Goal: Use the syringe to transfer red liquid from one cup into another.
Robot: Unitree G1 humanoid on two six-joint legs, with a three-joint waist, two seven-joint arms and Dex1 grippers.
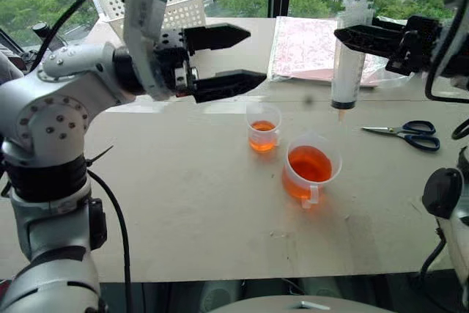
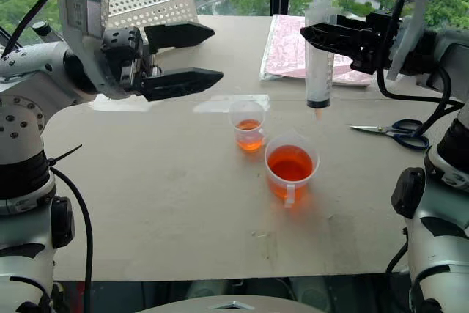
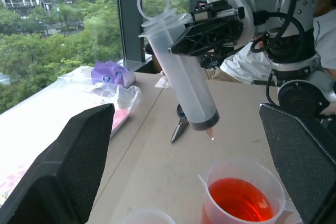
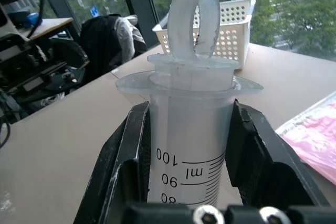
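My right gripper (image 1: pixel 344 34) is shut on the syringe (image 1: pixel 348 56), holding its clear barrel upright just under the flange. The white plunger sits pushed in. An orange drop hangs at the tip, which is in the air above the table, behind and to the right of the cups. The wider handled cup (image 1: pixel 311 170) holds red liquid (image 1: pixel 309 164) about halfway up. To its left, slightly farther back, the small cup (image 1: pixel 263 128) has a shallow layer of the same liquid. My left gripper (image 1: pixel 256 55) is open and empty, raised above the table left of the small cup and pointing toward the syringe.
Blue-handled scissors (image 1: pixel 410 133) lie on the table at the right. A white perforated basket (image 1: pixel 157 1) stands at the back left and a pink patterned packet (image 1: pixel 315 49) lies at the back centre. The table's front edge (image 1: pixel 220 280) runs below the cups.
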